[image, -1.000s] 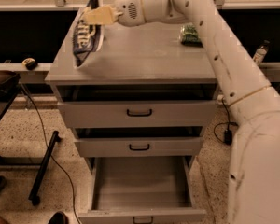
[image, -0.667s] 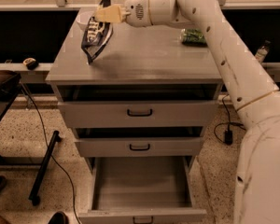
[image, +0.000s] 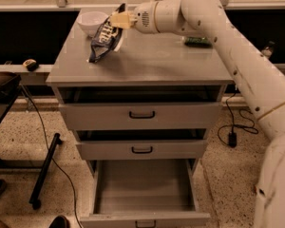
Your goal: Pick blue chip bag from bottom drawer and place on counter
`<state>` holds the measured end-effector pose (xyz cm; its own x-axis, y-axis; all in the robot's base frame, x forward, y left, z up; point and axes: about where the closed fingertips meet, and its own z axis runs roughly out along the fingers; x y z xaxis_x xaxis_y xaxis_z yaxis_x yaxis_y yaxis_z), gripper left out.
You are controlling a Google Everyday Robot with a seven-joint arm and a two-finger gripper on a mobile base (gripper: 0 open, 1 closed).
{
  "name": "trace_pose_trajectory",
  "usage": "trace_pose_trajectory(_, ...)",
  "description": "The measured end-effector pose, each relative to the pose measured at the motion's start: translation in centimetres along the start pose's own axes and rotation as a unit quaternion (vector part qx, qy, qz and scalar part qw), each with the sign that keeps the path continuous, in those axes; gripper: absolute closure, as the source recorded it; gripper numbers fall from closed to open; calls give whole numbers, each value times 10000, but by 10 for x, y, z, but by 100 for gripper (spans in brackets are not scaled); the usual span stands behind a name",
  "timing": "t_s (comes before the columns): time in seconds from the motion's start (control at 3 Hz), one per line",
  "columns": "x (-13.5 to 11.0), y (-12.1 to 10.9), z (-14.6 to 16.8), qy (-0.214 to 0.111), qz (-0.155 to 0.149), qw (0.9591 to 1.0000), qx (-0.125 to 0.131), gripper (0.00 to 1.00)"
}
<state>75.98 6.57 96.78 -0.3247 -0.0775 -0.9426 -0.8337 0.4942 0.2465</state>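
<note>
My gripper [image: 117, 19] is over the back left part of the counter [image: 152, 61] and is shut on the top edge of the blue chip bag [image: 103, 39]. The bag hangs down tilted, and its lower end touches or nearly touches the counter. The bottom drawer [image: 142, 194] is pulled open below and looks empty inside.
A white bowl [image: 92, 22] stands at the back left of the counter, just behind the bag. A green-patterned packet [image: 197, 41] lies at the back right, partly behind my arm. The two upper drawers [image: 142, 115] are slightly open. A black cable and stand [image: 45, 167] are on the floor at left.
My gripper has carried the bag to the right and over the counter, away from its left edge. The bag now hangs lower onto the surface.
</note>
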Motion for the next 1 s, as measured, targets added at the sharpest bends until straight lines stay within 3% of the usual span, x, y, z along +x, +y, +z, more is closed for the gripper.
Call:
trace_pose_trajectory(0.33, 32, -22, -10, 413, -217, 9965, 700, 100)
trace_pose_trajectory(0.67, 64, -41, -19, 1122, -499, 9839, 1300, 100)
trace_pose_trajectory(1.0, 70, -49, -23, 1204, -542, 9813, 1399, 74)
